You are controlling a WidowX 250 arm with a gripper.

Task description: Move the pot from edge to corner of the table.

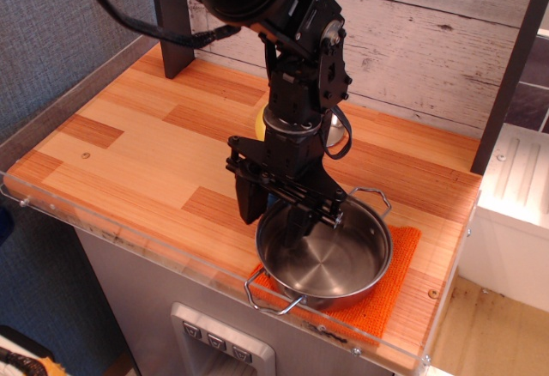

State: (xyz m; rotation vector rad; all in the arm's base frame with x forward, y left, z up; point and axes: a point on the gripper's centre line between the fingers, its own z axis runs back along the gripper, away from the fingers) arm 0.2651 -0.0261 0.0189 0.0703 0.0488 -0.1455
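The shiny steel pot (330, 260) with two wire loop handles sits on an orange cloth (390, 290) at the front right edge of the wooden table (137, 148). My black gripper (273, 213) is open and straddles the pot's left rim: one finger (250, 200) is outside on the wood, the other (302, 221) is inside the pot. The fingers have not closed on the rim.
A clear acrylic rim (129, 239) runs along the table's front edge. A yellow object (260, 121) shows behind the arm and a steel spoon bowl (334, 131) beside it. A dark post (171, 20) stands at the back left, another (515, 67) at the right.
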